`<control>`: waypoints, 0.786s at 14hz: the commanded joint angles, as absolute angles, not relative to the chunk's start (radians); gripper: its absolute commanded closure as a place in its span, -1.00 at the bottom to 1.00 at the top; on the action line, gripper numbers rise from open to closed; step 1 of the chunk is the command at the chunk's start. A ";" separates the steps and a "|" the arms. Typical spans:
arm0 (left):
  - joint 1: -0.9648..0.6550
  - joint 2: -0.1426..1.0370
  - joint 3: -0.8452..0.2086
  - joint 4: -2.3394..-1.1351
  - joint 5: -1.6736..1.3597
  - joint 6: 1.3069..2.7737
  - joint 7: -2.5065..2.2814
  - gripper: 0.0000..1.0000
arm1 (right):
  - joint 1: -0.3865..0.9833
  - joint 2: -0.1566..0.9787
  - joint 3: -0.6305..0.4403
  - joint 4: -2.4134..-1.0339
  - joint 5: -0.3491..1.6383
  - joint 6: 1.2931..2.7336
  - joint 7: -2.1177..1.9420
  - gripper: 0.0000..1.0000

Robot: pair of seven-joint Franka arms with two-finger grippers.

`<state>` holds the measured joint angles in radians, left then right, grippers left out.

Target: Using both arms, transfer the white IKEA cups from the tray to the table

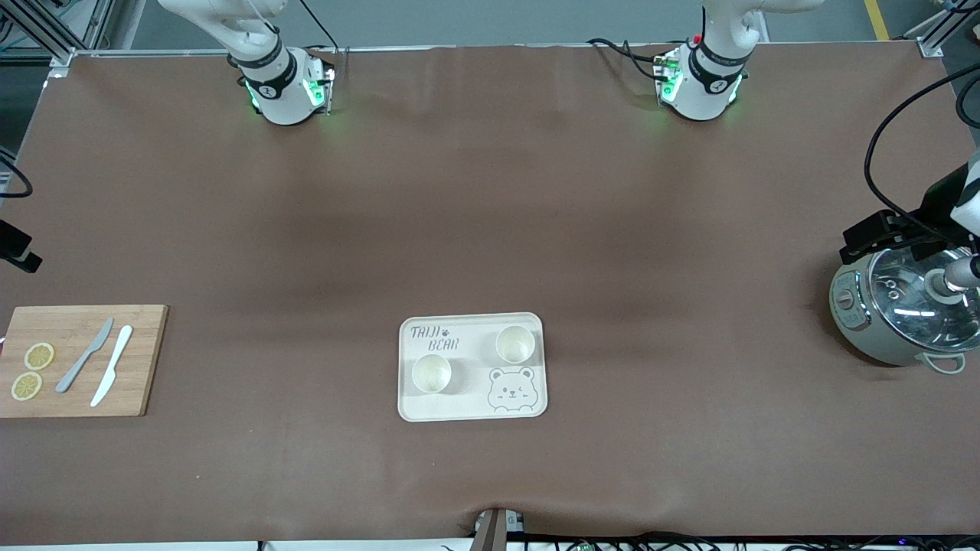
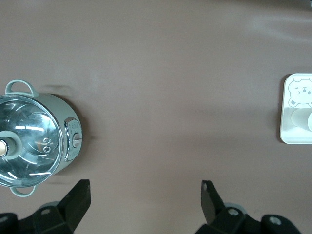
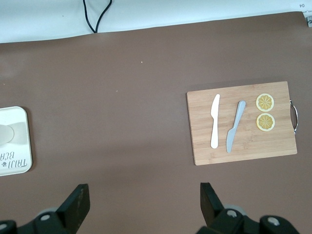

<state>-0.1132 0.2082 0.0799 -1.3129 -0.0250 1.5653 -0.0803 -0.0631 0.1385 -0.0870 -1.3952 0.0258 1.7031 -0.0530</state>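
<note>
Two white IKEA cups stand upright on the cream bear-printed tray (image 1: 471,409). One cup (image 1: 431,374) is nearer the front camera, the other cup (image 1: 514,343) is behind the bear print. Both arms are raised; only their lower parts (image 1: 279,84) (image 1: 700,76) show in the front view. My left gripper (image 2: 145,195) is open and empty, high over bare table between the pot and the tray (image 2: 295,137). My right gripper (image 3: 144,197) is open and empty, high over bare table between the tray (image 3: 14,161) and the cutting board.
A wooden cutting board (image 1: 142,360) (image 3: 243,151) with two knives and two lemon slices lies at the right arm's end. A grey pot with a glass lid (image 1: 903,314) (image 2: 34,141) stands at the left arm's end, with black gear and cables (image 1: 888,229) beside it.
</note>
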 commanded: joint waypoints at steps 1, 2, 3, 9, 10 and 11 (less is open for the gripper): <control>-0.110 0.204 0.077 -1.313 -0.011 1.559 -0.077 -1.00 | -0.066 0.152 -0.084 -1.374 0.029 1.701 -0.063 -1.00; -0.112 0.204 0.077 -1.313 -0.015 1.559 -0.081 -1.00 | -0.066 0.150 -0.084 -1.374 0.029 1.701 -0.063 -1.00; -0.110 0.204 0.075 -1.313 -0.020 1.559 -0.084 -1.00 | -0.066 0.150 -0.084 -1.374 0.029 1.701 -0.063 -1.00; -0.106 0.199 0.077 -1.325 -0.008 1.528 -0.063 -1.00 | -0.066 0.150 -0.084 -1.374 0.031 1.701 -0.063 -1.00; -0.106 0.201 0.077 -1.331 -0.009 1.522 -0.063 -1.00 | -0.066 0.150 -0.084 -1.374 0.031 1.701 -0.063 -1.00; -0.106 0.201 0.077 -1.351 -0.009 1.522 -0.064 -1.00 | -0.066 0.150 -0.084 -1.376 0.029 1.701 -0.063 -1.00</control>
